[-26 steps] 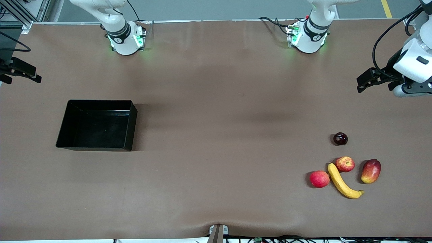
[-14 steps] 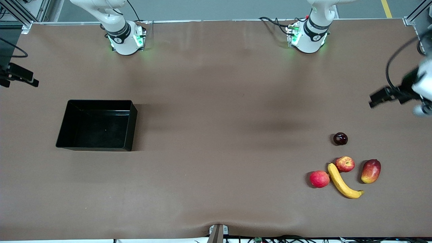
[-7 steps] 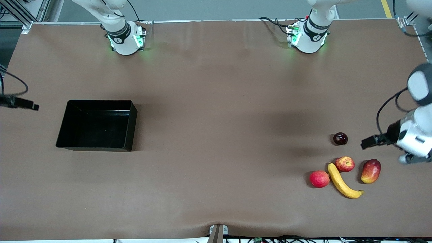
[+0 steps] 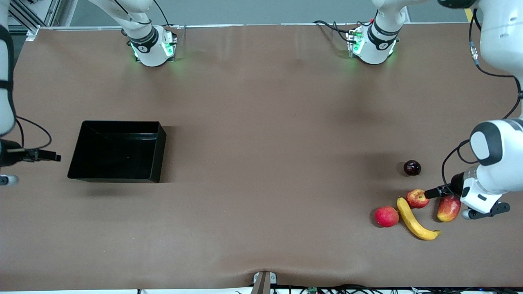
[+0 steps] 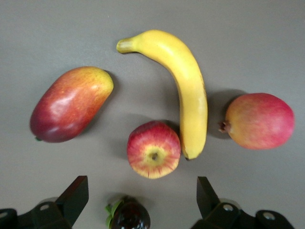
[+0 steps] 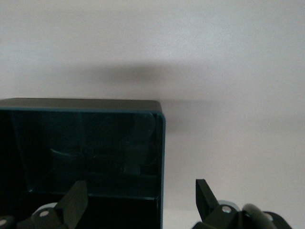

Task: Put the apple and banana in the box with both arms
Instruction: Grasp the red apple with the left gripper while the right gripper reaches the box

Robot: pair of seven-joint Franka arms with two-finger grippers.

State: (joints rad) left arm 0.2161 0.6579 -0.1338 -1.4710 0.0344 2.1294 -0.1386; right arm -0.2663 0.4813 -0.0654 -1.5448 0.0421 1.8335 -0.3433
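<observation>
From my station I see the left gripper (image 4: 429,192) hanging over the fruit cluster near the corner of the tabletop (image 4: 261,122) at the left arm's end, on the front-camera edge. Its fingers (image 5: 71,195) are spread wide and hold nothing. Under them sits the apple (image 4: 417,198), touching the banana (image 4: 416,219), which curves toward the front-camera edge. A pinkish-red fruit (image 4: 386,216) lies beside the banana, a mango (image 4: 448,208) just beside the apple, and a dark plum (image 4: 412,168) farther from the camera.

The right gripper (image 4: 51,156) is beside the box (image 4: 157,151), at the right arm's edge of the tabletop. Its fingers (image 6: 74,202) are open and empty.
</observation>
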